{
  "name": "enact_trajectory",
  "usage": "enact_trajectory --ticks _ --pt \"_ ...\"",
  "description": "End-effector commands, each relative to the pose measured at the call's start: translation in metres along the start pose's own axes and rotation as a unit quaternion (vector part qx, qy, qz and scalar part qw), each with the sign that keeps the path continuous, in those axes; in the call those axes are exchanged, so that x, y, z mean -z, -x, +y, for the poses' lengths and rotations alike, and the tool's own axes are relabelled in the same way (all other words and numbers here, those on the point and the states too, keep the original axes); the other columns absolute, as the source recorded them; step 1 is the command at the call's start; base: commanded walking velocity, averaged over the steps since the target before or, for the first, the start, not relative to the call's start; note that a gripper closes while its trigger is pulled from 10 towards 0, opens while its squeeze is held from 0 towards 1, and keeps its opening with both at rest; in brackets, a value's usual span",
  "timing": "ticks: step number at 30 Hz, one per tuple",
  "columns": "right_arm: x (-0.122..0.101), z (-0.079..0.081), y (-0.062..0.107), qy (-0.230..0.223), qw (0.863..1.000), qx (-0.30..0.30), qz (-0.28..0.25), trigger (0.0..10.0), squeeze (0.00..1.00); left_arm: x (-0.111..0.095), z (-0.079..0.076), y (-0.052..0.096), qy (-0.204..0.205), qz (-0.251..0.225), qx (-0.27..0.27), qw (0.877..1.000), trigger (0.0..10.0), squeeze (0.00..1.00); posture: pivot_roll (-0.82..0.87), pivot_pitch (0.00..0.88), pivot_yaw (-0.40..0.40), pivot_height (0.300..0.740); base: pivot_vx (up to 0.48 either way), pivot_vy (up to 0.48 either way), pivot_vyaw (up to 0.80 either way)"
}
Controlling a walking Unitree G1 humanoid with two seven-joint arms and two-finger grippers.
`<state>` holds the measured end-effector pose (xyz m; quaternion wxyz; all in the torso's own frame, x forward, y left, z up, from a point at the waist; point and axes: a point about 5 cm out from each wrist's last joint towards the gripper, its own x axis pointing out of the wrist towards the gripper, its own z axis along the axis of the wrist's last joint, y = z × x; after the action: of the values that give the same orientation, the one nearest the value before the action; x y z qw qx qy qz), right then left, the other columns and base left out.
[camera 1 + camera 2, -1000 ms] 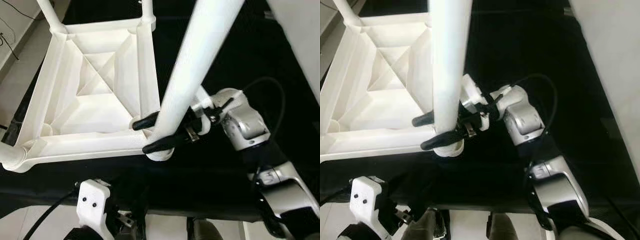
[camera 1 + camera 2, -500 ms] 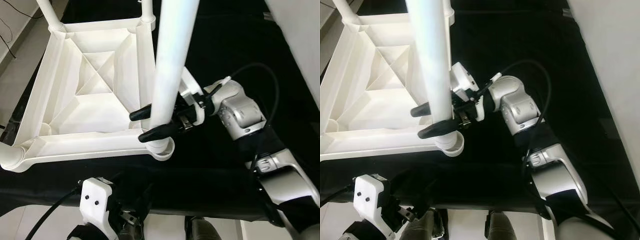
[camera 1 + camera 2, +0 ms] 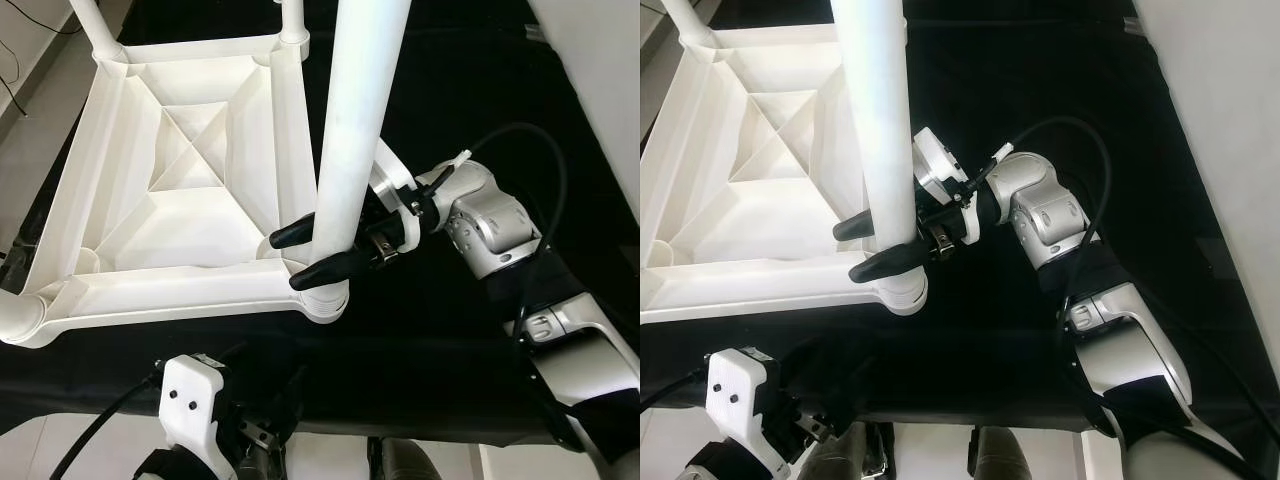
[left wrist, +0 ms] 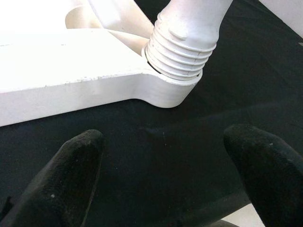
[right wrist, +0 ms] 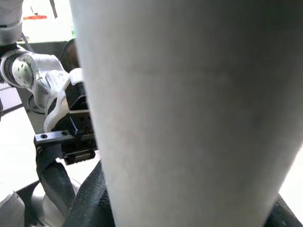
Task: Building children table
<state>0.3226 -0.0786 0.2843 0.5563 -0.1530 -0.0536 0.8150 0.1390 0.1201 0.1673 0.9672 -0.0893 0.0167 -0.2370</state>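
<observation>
Fingers of the left gripper (image 4: pixel 165 175) sit low in the frame, spread wide and holding nothing, just short of the near corner socket (image 4: pixel 175 87). There the threaded end of the table leg (image 3: pixel 355 130) stands in the socket with several thread turns exposed, so I judge it only partly screwed home. At mid-frame the right gripper (image 3: pixel 308 256) clamps the leg just above the socket. The upturned tabletop (image 3: pixel 180 200) fills the upper left, lying on a black cloth (image 3: pixel 460 80). Other legs appear at the far corners and lower left corner, so this looks like the last leg. Open cloth lies right of the leg; the tabletop's rim crowds its left.
</observation>
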Motion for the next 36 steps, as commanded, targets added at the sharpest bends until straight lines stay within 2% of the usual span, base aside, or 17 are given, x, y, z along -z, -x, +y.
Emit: enact_trajectory --ticks 1,3,6,11,14,19,28,36 --pt "0.008 0.003 -0.005 -0.018 1.000 -0.017 0.009 10.0 0.00 0.005 0.000 0.002 0.011 0.010 -0.001 1.000 10.0 0.00 0.11 0.341 -0.019 0.740 0.000 0.000 0.00" --pt "0.010 0.003 -0.006 -0.020 1.000 -0.018 0.011 10.0 0.00 0.005 0.000 0.002 0.011 0.010 -0.001 1.000 10.0 0.00 0.11 0.341 -0.019 0.740 0.000 0.000 0.00" --pt "0.018 0.001 -0.012 -0.018 1.000 0.014 0.013 10.0 0.00 0.005 -0.001 0.002 0.010 0.009 -0.002 1.000 10.0 0.00 0.10 0.341 -0.024 0.740 0.000 0.000 0.00" --pt "0.018 0.004 -0.011 -0.019 0.999 0.023 0.014 10.0 0.00 0.004 -0.001 0.002 0.009 0.008 -0.003 1.000 10.0 0.00 0.10 0.344 -0.023 0.740 0.000 0.000 0.00" --pt "0.021 0.008 -0.006 -0.025 0.998 0.061 0.015 10.0 0.00 0.005 -0.001 0.001 0.009 0.008 -0.001 1.000 10.0 0.00 0.10 0.344 -0.022 0.740 0.000 0.000 0.00" --pt "0.023 0.013 -0.003 -0.030 0.995 0.094 0.011 10.0 0.00 0.005 -0.001 0.001 0.009 0.008 0.000 1.000 10.0 0.00 0.10 0.342 -0.019 0.740 0.000 0.000 0.00" --pt "0.028 0.021 -0.007 -0.033 0.991 0.127 0.011 10.0 0.00 0.005 0.000 0.001 0.008 0.009 -0.001 1.000 10.0 0.00 0.10 0.333 -0.014 0.740 0.000 0.000 0.00" --pt "0.033 0.025 -0.009 -0.023 0.984 0.171 0.051 10.0 0.00 0.007 0.001 0.002 0.008 0.009 -0.002 1.000 10.0 0.00 0.09 0.323 -0.014 0.740 0.000 0.000 0.00"
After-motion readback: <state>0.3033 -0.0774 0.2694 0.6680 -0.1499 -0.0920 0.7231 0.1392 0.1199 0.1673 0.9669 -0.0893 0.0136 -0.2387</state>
